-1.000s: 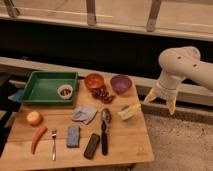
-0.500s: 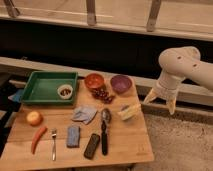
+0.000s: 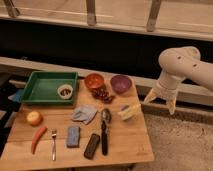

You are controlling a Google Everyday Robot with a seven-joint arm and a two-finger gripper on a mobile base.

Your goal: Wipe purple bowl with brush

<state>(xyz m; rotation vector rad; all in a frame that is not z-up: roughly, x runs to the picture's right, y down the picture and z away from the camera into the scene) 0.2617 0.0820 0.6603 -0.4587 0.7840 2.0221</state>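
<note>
The purple bowl (image 3: 121, 83) sits at the back right of the wooden table (image 3: 125, 142), next to the orange bowl (image 3: 94, 80). The brush (image 3: 104, 129) lies on the table right of centre, its greyish head toward the back and its black handle pointing to the front. My gripper (image 3: 160, 101) hangs off the table's right side, to the right of the purple bowl and a little nearer, with its two pale fingers (image 3: 171, 105) spread apart and nothing between them.
A green tray (image 3: 40, 92) holds a small white dish (image 3: 64, 91). Dark grapes (image 3: 101, 94), a grey cloth (image 3: 84, 114), a pale yellow lump (image 3: 129, 111), a black block (image 3: 92, 146), a blue sponge (image 3: 73, 136), fork (image 3: 53, 144), carrot (image 3: 37, 138) and apple (image 3: 34, 118) lie around.
</note>
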